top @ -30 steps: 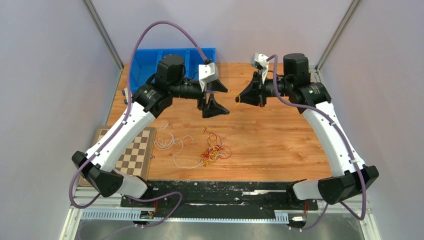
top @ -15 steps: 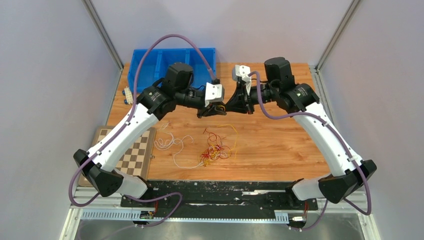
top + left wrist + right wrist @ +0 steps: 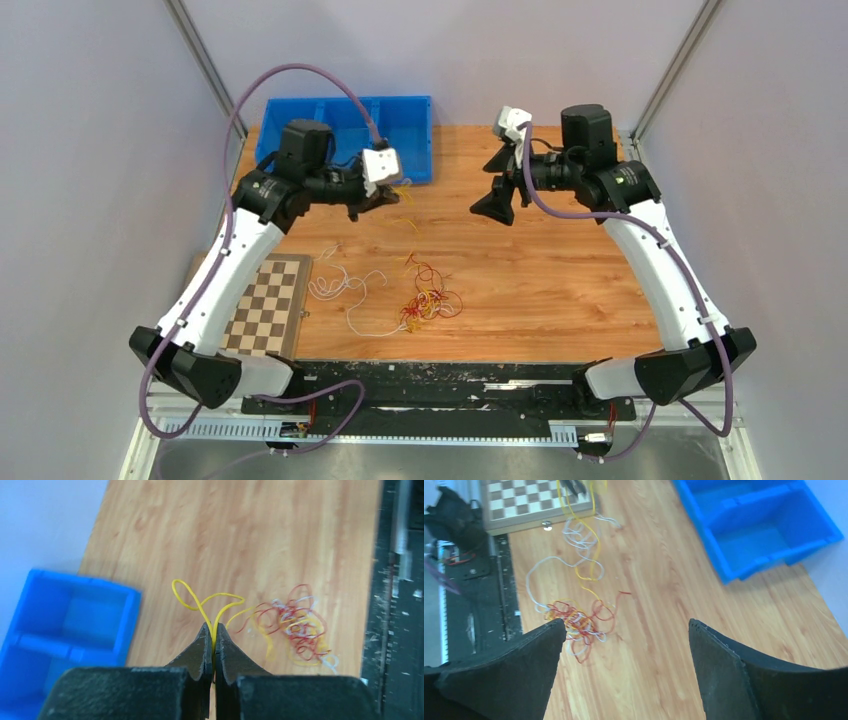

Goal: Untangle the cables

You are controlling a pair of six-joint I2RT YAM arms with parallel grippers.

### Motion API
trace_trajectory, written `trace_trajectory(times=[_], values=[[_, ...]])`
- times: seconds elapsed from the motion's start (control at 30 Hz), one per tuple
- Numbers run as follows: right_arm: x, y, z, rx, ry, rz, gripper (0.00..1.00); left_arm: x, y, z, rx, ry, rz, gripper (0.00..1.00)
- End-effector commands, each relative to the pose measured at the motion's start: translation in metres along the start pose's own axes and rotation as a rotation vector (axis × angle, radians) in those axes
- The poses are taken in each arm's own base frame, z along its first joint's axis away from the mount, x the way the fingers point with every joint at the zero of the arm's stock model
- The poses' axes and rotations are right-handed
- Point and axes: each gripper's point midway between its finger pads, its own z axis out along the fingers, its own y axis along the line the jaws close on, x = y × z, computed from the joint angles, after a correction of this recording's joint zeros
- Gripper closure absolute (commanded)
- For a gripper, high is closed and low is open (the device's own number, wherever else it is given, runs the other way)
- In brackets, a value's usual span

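Note:
My left gripper (image 3: 213,630) is shut on a thin yellow cable (image 3: 187,592), whose loops stick out past the fingertips. In the top view this gripper (image 3: 388,196) hangs in the air just in front of the blue bin. The yellow cable (image 3: 591,535) trails down toward the table. A tangle of red, yellow and white cables (image 3: 430,300) lies on the wooden table near the front; it also shows as a tangle (image 3: 576,622) in the right wrist view. Loose white cables (image 3: 340,288) lie left of it. My right gripper (image 3: 495,205) is open and holds nothing, well right of the left one.
A blue divided bin (image 3: 340,125) stands at the back left of the table. A chessboard (image 3: 262,310) lies at the front left. A black rail (image 3: 440,375) runs along the table's near edge.
The two grippers met in the middle; the left shut on the yellow cable and the right opened. The left has since swung back-left with the cable, and the right has drawn back to the right.

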Motion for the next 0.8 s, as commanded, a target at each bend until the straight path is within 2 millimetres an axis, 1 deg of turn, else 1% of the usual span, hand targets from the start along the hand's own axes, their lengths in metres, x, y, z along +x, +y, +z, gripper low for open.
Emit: trace_trajectory(times=[0.0,0.03,0.07,0.1,0.13,0.17,0.2,0.23,0.27,0.3,0.33,0.37,0.4,0.43,0.47,0.5,0.53,0.57,0.6,0.63,0.67,0.7,0.73,0.77], values=[[-0.012,-0.023,-0.025,0.125,-0.023,0.008,0.04,-0.01,0.089,-0.042,-0.31,-0.06,-0.126,1.0],[-0.009,-0.027,-0.025,0.134,-0.018,0.029,0.03,0.003,0.121,-0.06,-0.446,-0.026,-0.169,1.0],[-0.006,-0.029,-0.024,0.137,-0.013,0.049,0.02,0.007,0.157,-0.072,-0.575,-0.022,-0.212,1.0],[-0.004,-0.031,-0.023,0.142,-0.008,0.06,0.01,0.017,0.18,-0.089,-0.669,-0.012,-0.246,1.0],[-0.001,-0.033,-0.023,0.147,-0.003,0.066,0.0,0.021,0.21,-0.101,-0.779,-0.018,-0.278,1.0],[0.001,-0.035,-0.022,0.157,0.003,0.069,0.0,0.028,0.229,-0.118,-0.848,-0.018,-0.294,1.0],[0.003,-0.037,-0.022,0.166,0.008,0.069,0.0,0.029,0.252,-0.126,-0.904,-0.038,-0.311,1.0],[0.005,-0.039,-0.021,0.177,0.015,0.069,0.0,0.035,0.267,-0.142,-0.954,-0.044,-0.326,1.0],[0.007,-0.041,-0.022,0.185,0.021,0.073,0.0,0.038,0.29,-0.155,-1.008,-0.071,-0.344,1.0],[0.009,-0.043,-0.022,0.191,0.025,0.075,0.0,0.057,0.308,-0.154,-1.026,-0.061,-0.373,1.0],[0.011,-0.044,-0.021,0.194,0.03,0.079,0.0,0.05,0.323,-0.177,-1.082,-0.094,-0.363,1.0],[0.012,-0.045,-0.021,0.198,0.034,0.082,0.0,0.065,0.339,-0.176,-1.096,-0.091,-0.375,1.0],[0.014,-0.046,-0.021,0.203,0.04,0.086,0.0,0.055,0.351,-0.194,-1.139,-0.122,-0.347,1.0],[0.016,-0.048,-0.02,0.208,0.045,0.09,0.0,0.07,0.365,-0.192,-1.15,-0.121,-0.352,1.0],[0.017,-0.05,-0.02,0.216,0.051,0.092,0.0,0.06,0.374,-0.209,-1.189,-0.154,-0.329,1.0],[0.019,-0.052,-0.02,0.221,0.057,0.095,0.0,0.069,0.385,-0.209,-1.198,-0.165,-0.33,1.0],[0.021,-0.054,-0.02,0.229,0.062,0.097,0.0,0.058,0.39,-0.222,-1.21,-0.213,-0.321,1.0],[0.024,-0.056,-0.019,0.234,0.07,0.1,0.0,0.062,0.398,-0.223,-1.208,-0.233,-0.32,1.0],[0.026,-0.057,-0.019,0.239,0.075,0.103,0.0,0.054,0.399,-0.231,-1.206,-0.278,-0.325,1.0],[0.028,-0.059,-0.019,0.241,0.081,0.106,0.0,0.048,0.401,-0.234,-1.201,-0.335,-0.351,1.0],[0.031,-0.06,-0.017,0.243,0.088,0.11,0.0,0.044,0.398,-0.235,-1.164,-0.367,-0.358,1.0],[0.033,-0.061,-0.016,0.243,0.093,0.113,0.0,0.035,0.393,-0.233,-1.118,-0.425,-0.397,1.0],[0.035,-0.062,-0.015,0.243,0.097,0.115,0.0,0.026,0.383,-0.224,-1.02,-0.451,-0.402,1.0],[0.038,-0.062,-0.014,0.238,0.101,0.119,0.0,0.013,0.367,-0.21,-0.898,-0.487,-0.433,1.0]])
